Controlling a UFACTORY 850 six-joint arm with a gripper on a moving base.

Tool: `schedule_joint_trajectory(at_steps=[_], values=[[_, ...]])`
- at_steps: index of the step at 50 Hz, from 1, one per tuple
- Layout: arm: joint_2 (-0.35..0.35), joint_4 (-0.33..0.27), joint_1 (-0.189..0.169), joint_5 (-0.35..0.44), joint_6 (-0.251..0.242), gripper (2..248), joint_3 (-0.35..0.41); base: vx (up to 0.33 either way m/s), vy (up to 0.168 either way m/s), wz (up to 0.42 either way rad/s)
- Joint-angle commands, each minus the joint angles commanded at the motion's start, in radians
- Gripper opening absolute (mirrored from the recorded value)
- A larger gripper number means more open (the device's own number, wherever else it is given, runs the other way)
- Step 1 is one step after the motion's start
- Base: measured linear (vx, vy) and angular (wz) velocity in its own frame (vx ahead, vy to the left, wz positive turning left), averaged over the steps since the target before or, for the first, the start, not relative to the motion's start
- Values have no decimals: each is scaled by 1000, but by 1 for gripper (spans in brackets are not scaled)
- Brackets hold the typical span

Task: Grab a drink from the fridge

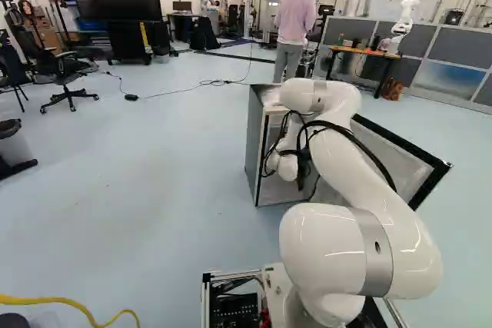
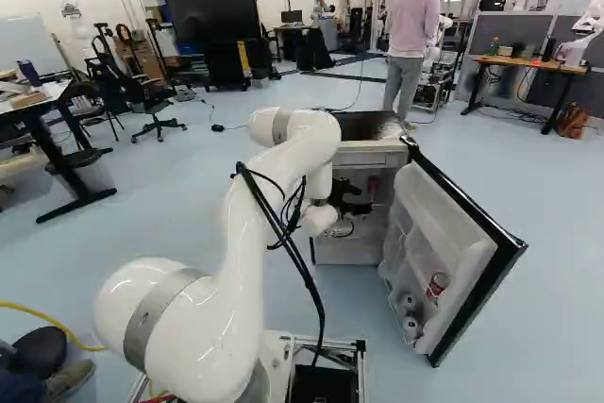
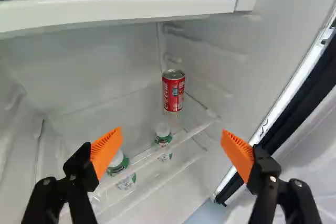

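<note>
Across the smooth, pale-blue floor [image 2: 198,224], the boxy mini fridge [image 1: 254,147] stood open near the middle of the right base view, its moulded white door [image 2: 464,269] angled toward the lower right, and the reach inside looked to be in hand. The gripper [image 3: 171,132] was spread wide and empty, its ribbed orange pads [image 3: 107,149] short of the glossy, cylindrical red soda can [image 3: 174,91] ahead; next, I reckoned, it needed to advance, straddle the can and close.
</note>
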Motion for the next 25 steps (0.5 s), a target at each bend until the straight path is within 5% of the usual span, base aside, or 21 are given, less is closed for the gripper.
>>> schedule_joint_trajectory(at_steps=[25], values=[[-45,-98,-39,0,0,247,-85,0,0,0]])
